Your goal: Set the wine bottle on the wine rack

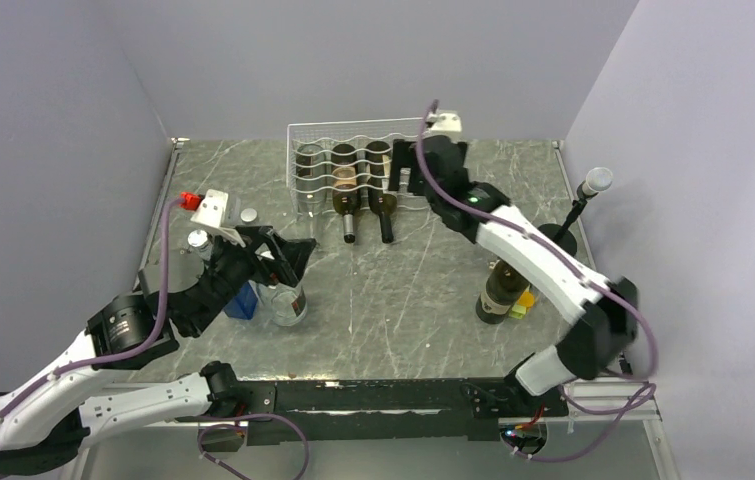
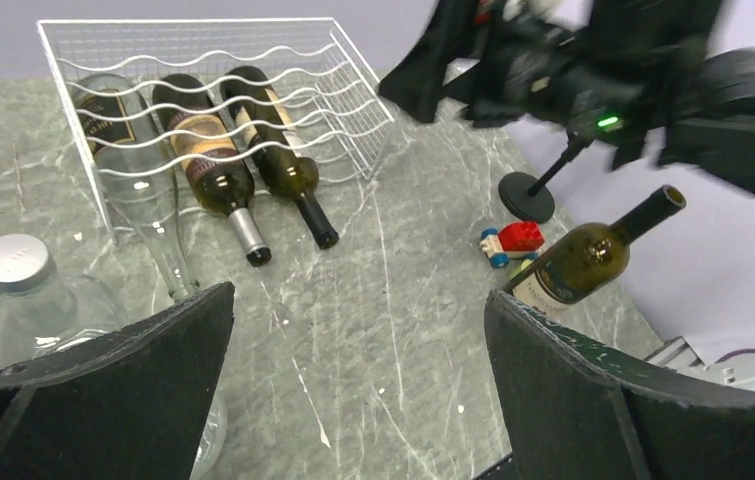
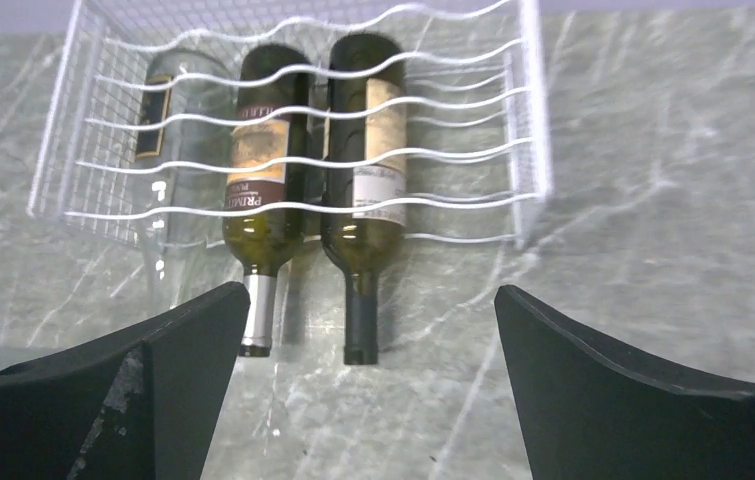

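Mostly blurred labels [image 3: 256, 152] (wine rack [image 3: 536, 100])

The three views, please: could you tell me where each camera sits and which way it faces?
Top external: above and behind the bases, looking down on the table; left arm and right arm show.
Left wrist: on the left arm, facing across the table to the rack and right arm; own fingers below.
Right wrist: on the right arm near the rack, facing its three bottles; own fingers below.
Shared: all three show the rack.
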`<state>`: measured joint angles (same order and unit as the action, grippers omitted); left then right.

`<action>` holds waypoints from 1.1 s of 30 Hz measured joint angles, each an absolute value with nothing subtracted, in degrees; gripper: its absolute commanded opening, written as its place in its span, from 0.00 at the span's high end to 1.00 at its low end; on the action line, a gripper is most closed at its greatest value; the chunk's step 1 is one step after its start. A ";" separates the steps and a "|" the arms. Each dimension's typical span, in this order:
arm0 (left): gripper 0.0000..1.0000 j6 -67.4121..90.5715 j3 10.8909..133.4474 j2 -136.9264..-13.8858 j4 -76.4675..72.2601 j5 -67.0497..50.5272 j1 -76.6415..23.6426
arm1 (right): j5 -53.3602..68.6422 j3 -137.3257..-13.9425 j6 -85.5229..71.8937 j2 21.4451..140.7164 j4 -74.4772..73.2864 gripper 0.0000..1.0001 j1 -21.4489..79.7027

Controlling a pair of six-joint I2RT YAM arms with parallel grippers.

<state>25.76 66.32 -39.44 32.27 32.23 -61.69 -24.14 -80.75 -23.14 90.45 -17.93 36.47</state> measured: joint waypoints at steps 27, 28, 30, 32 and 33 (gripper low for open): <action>0.01 24.80 59.94 -45.76 17.96 22.81 -61.69 | -42.13 -66.37 -21.69 52.05 -54.28 0.30 30.09; 0.01 24.80 59.86 -46.00 17.54 22.65 -61.69 | -41.71 -66.00 -22.09 51.88 -54.52 0.32 30.06; 0.01 24.84 59.57 -46.48 16.78 22.15 -61.69 | -40.82 -65.23 -23.18 51.35 -55.29 0.34 30.02; 0.01 24.97 59.22 -47.05 16.53 21.76 -61.69 | -39.99 -64.82 -24.14 50.81 -56.23 0.40 30.02; 0.01 24.99 59.09 -47.27 16.47 21.67 -61.69 | -39.77 -64.71 -24.38 50.63 -56.53 0.44 30.00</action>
